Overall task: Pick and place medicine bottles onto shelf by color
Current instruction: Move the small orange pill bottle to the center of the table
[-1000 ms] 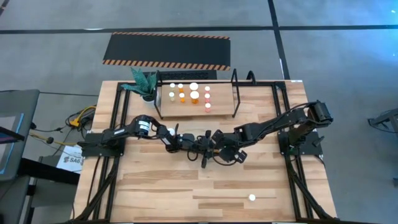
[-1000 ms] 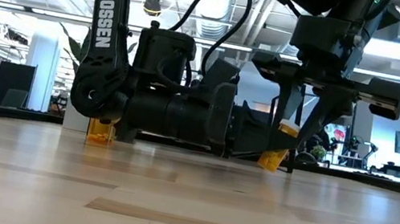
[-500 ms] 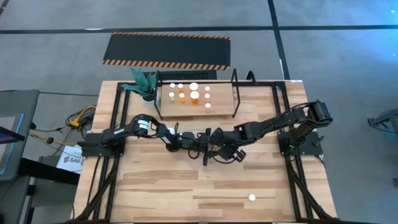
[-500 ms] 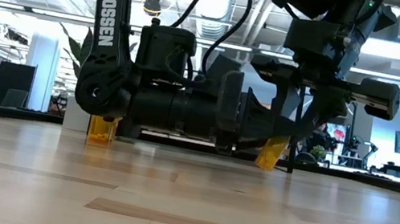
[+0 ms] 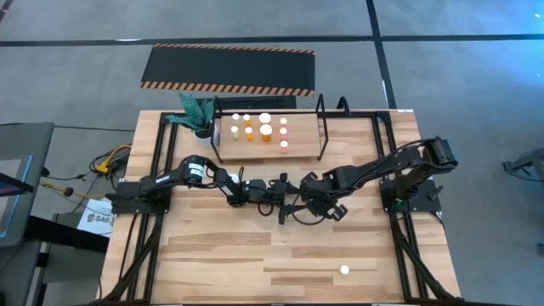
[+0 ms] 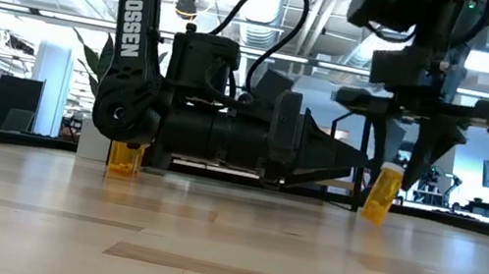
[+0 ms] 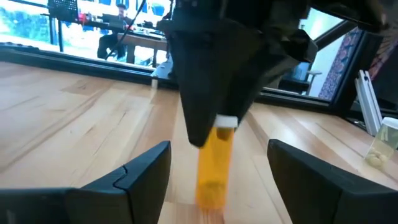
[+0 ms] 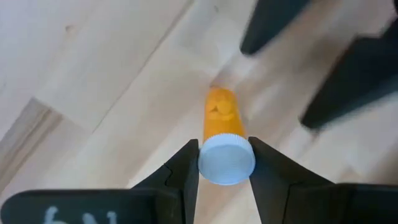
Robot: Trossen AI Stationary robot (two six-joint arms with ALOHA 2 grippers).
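An orange-yellow medicine bottle (image 6: 382, 192) with a white cap hangs tilted near the table's middle, with my right gripper (image 6: 397, 163) shut on it from above. My left gripper (image 7: 219, 146) lies level just over the table, open; the bottle is out beyond its two fingertips. In the high view the two grippers meet at the table's middle, left (image 5: 270, 190) and right (image 5: 293, 201). The shelf (image 5: 306, 140) at the far edge carries several white-capped bottles. One more bottle (image 5: 344, 270) stands alone near the front edge. My right gripper pinches the bottle's white cap (image 8: 227, 163) between its two fingers, coming steeply from above. The orange body (image 8: 220, 115) hangs below the fingers, tilted. Its lower end (image 6: 371, 216) is at the tabletop; whether it touches, I cannot tell.
A green plant in a white pot (image 5: 198, 115) stands left of the shelf. The black hazard-striped mat (image 5: 228, 68) lies on the floor beyond the table. An orange bottle (image 6: 124, 157) shows behind the left arm in the low view. Bare wood stretches across the table's near half.
My left gripper has opened and let go of the bottle, staying in place. My right gripper, still shut on the cap, has turned at the wrist and swung the bottle toward the table's right edge, out past the left fingertips; the bottle stays tilted.
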